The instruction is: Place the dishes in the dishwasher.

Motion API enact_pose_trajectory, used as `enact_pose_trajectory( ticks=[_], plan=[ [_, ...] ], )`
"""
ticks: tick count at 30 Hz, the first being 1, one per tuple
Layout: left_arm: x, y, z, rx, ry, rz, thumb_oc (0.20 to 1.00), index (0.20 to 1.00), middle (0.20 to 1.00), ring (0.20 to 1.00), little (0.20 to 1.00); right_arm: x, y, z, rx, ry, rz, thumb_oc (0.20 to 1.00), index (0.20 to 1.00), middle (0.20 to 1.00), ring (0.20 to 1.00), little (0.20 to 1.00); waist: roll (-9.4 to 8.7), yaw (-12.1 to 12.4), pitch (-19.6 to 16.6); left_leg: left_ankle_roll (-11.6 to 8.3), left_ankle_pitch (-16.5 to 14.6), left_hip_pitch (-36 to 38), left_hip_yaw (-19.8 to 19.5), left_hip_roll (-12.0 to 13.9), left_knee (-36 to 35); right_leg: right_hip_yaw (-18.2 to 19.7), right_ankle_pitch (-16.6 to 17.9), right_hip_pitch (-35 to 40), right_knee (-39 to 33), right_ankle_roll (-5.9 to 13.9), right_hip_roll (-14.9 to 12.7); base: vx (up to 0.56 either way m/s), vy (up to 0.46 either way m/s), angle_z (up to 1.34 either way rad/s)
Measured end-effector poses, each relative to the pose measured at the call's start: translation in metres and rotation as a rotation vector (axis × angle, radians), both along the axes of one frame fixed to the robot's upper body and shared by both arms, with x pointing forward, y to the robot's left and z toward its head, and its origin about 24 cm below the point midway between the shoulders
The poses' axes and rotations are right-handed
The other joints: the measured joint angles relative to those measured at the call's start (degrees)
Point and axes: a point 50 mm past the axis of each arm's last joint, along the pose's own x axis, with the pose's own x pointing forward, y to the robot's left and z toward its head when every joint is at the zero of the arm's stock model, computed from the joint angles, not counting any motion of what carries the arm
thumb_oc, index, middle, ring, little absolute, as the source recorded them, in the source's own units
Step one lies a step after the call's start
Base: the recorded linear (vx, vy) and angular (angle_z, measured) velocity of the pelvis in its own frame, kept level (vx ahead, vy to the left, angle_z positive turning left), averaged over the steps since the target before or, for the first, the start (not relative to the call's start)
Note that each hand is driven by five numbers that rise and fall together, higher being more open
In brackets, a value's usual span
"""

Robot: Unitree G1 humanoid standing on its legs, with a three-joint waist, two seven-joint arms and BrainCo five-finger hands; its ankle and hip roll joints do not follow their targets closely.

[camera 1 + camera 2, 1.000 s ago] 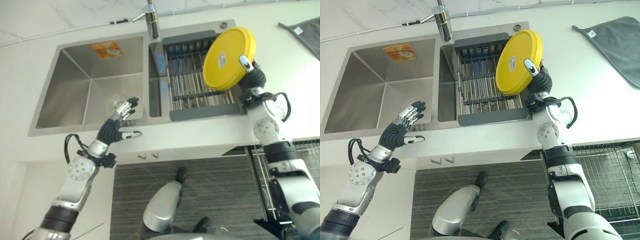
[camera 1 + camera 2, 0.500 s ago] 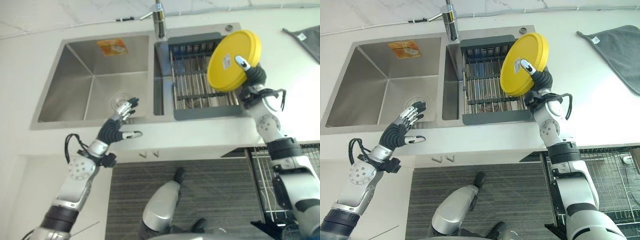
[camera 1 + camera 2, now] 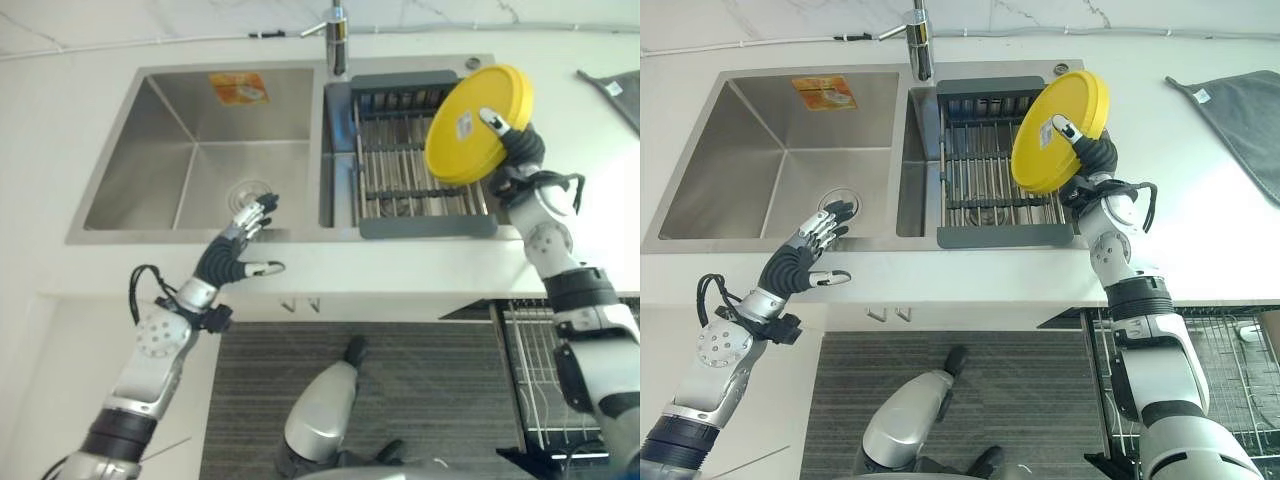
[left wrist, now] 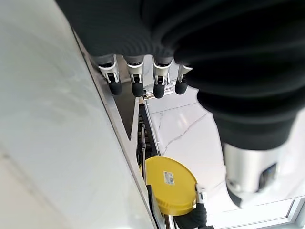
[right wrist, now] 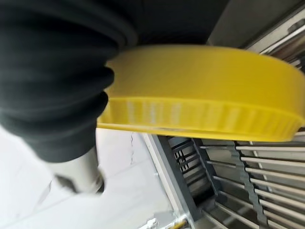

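- The white desk (image 3: 1200, 230) carries a steel double sink (image 3: 780, 150); its left basin holds nothing but a drain and an orange sticker (image 3: 824, 92) on the back wall.
- The right basin holds a grey drying rack (image 3: 990, 165) with metal bars, and no dishes lie on it.
- A grey cloth (image 3: 1240, 120) lies on the desk at the far right, well apart from the sink.
- Below the desk edge on the right, a wire dishwasher rack (image 3: 1230, 370) is pulled out; what lies in it is too small to tell.
- The right arm reaches up from the lower right, and the right hand (image 3: 1095, 160) holds a yellow plate (image 3: 1060, 130) tilted on edge above the right side of the drying rack, with a thumb over its face and the fingers (image 3: 1102, 152) clamped on its rim.
- The left arm rises from the lower left; the left hand (image 3: 800, 255) hovers over the front edge of the sink, fingers straight and apart, holding nothing.
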Motion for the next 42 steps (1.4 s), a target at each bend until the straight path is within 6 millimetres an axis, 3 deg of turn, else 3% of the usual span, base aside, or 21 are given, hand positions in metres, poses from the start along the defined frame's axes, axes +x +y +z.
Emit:
enact_pose_trajectory(
  ticks=[2,8,16,24,29,35,38,42],
  plan=[
    [0.002,-0.002,0.003,0.004,-0.005,-0.011,1.000,1.000,1.000,1.000,1.000,0.004,-0.009,0.002,-0.033,0.030,-0.071,0.200,0.200,0.200,0.200,0.200,0.01,0.1,0.0,-0.01,0.0,0.0,-0.1,-0.1,0.0,0.0,0.0,0.0,0.1,0.00,-0.1,0.01,0.045,0.03],
    [0.003,-0.003,0.002,0.007,-0.001,-0.020,1.000,1.000,1.000,1.000,1.000,0.005,-0.011,-0.002,-0.041,0.047,-0.096,0.200,0.200,0.200,0.200,0.200,0.20,0.5,0.0,-0.02,0.0,-0.1,-0.3,-0.6,-0.3,-0.1,-0.4,-0.2,0.2,-0.27,-0.5,-0.01,0.008,0.01],
    [0.003,-0.004,0.003,0.001,-0.003,-0.022,1.000,1.000,1.000,1.000,1.000,0.004,-0.007,0.006,-0.077,-0.052,-0.074,0.200,0.200,0.200,0.200,0.200,1.50,0.8,0.1,-0.01,0.1,-1.1,-0.6,-0.7,-0.3,-0.4,-0.5,-1.0,0.2,-0.03,-0.4,-0.01,0.001,0.01],
    [0.004,-0.008,0.002,-0.011,0.005,-0.044,1.000,1.000,1.000,1.000,1.000,0.003,0.020,-0.002,0.272,-0.126,0.175,0.200,0.200,0.200,0.200,0.200,1.91,0.7,0.0,0.19,0.2,-0.9,-0.6,-0.4,-0.2,-0.3,-0.6,-0.4,-0.2,-0.09,-0.1,-0.02,-0.028,0.00],
    [0.002,-0.010,-0.004,-0.061,0.032,-0.068,1.000,1.000,1.000,1.000,1.000,-0.016,0.046,0.004,0.412,-0.252,0.390,0.200,0.200,0.200,0.200,0.200,1.89,0.6,0.0,0.01,0.1,0.0,-0.2,-0.1,-0.3,-0.2,-0.6,0.4,-0.9,-0.09,0.2,-0.05,-0.076,-0.03],
    [0.000,-0.014,-0.010,-0.087,0.058,-0.074,1.000,1.000,1.000,1.000,1.000,-0.039,0.079,0.011,0.574,-0.400,0.514,0.200,0.200,0.200,0.200,0.200,0.88,-0.9,-0.9,-0.57,0.4,2.1,1.3,1.3,-1.7,1.3,-0.5,1.0,-1.0,-0.20,0.6,-0.11,-0.102,-0.15],
    [-0.001,-0.015,-0.016,-0.086,0.091,-0.074,1.000,1.000,1.000,1.000,1.000,-0.045,0.082,0.007,0.600,-0.421,0.523,0.200,0.200,0.200,0.200,0.200,-0.48,-2.3,-3.3,-0.55,1.0,2.1,2.3,2.0,-2.1,1.8,-0.1,0.2,-1.0,-0.71,0.8,-0.21,-0.086,-0.18],
    [-0.002,-0.017,-0.020,-0.082,0.105,-0.064,1.000,1.000,1.000,1.000,1.000,-0.061,0.087,0.002,0.608,-0.452,0.563,0.200,0.200,0.200,0.200,0.200,-0.83,-4.8,-5.0,-0.60,1.0,3.0,4.6,3.3,-2.8,4.1,0.5,-0.2,-1.2,-0.68,1.1,-0.12,-0.089,-0.35]
  ],
)
